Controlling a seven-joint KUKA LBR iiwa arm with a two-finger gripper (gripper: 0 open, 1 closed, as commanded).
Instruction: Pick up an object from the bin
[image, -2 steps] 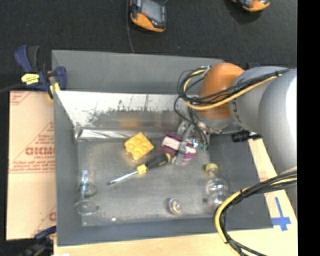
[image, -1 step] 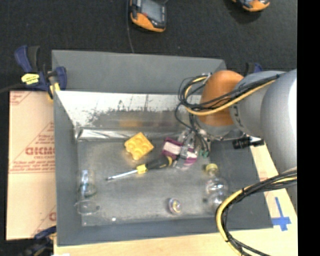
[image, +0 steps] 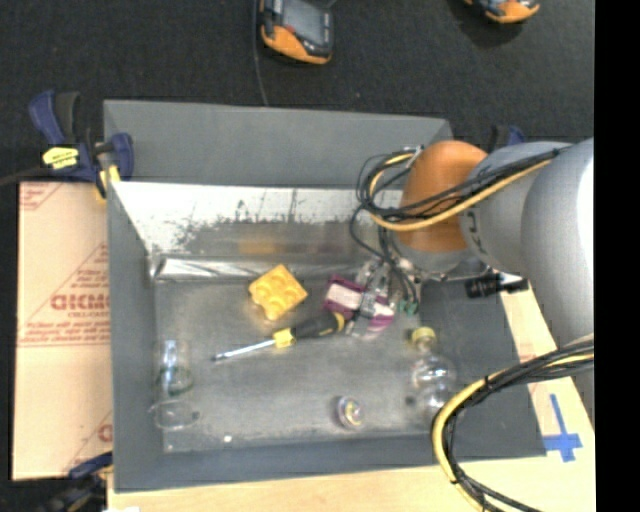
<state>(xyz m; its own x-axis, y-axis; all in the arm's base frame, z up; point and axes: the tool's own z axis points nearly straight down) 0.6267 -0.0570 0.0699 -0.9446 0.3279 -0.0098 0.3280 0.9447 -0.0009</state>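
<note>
One camera looks down into the grey bin (image: 280, 150) from above.

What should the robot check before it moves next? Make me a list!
1. The gripper is down beside the purple and white thing, at the right of the bin: ok.
2. Purple and white thing really gripped: cannot tell.
3. The screwdriver is out of the way: not ok, its black handle end lies close under the purple and white thing.
4. The yellow block lies apart, to the left: ok.
5. The clear bulb lies apart, nearer the front: ok.
</note>
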